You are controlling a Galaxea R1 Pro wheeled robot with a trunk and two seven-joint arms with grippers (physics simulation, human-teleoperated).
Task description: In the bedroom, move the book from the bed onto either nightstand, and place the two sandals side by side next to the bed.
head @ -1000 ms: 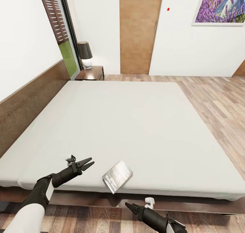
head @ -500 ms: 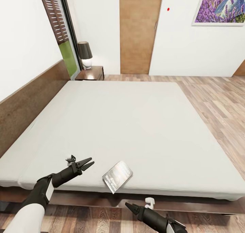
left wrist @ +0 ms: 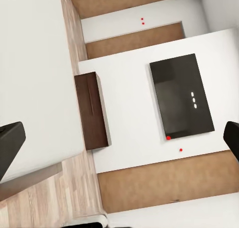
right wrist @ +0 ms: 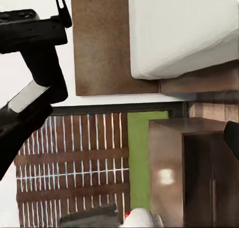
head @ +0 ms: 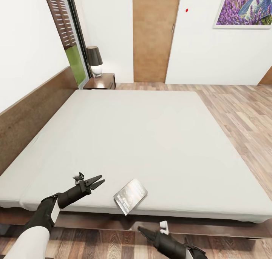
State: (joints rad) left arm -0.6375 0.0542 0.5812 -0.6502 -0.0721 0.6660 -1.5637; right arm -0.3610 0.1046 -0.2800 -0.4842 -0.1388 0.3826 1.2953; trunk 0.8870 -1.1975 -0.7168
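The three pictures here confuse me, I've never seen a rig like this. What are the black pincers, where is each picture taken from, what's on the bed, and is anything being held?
This is a simulated robot with two arms, each ending in a two-fingered gripper. The big picture comes from a camera on its head, looking down over the bed. The left gripper hovers over the mattress near its close edge, fingers apart and empty. The right gripper sits lower, in front of the bed frame, holding nothing; I cannot tell whether it is open. The other two pictures come from cameras on the wrists, looking along the fingers, so the room appears turned. On the bed lies one thing, the book, near the close edge between the two grippers. At the far corner stands a nightstand with a lamp.
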